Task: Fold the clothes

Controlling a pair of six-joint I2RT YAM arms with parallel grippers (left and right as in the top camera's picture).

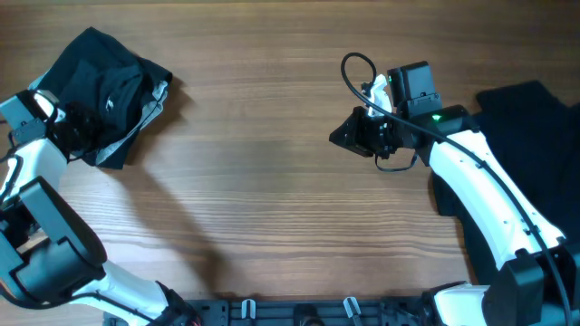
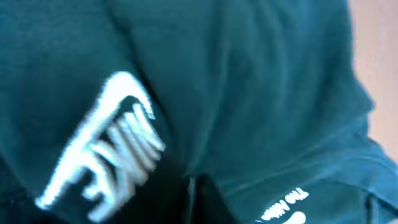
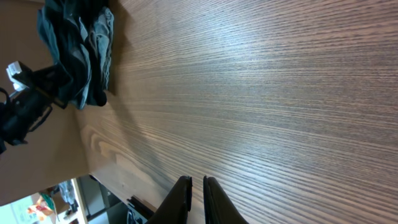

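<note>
A crumpled pile of dark clothes (image 1: 113, 86) lies at the table's far left, with a small white logo on top. My left gripper (image 1: 68, 122) is buried in the pile's left side. The left wrist view is filled with dark teal fabric (image 2: 261, 93) bearing a white swoosh logo (image 2: 106, 149). The fingers (image 2: 191, 202) show as a dark closed shape pressed into the cloth. My right gripper (image 1: 346, 136) hovers right of centre over bare wood, shut and empty (image 3: 196, 182). The pile also shows in the right wrist view (image 3: 81, 43).
Another dark garment (image 1: 530, 113) lies flat at the table's right edge, partly under my right arm. A grey layer (image 1: 156, 98) peeks out of the left pile. Bare wooden table (image 1: 254, 181) spans the middle.
</note>
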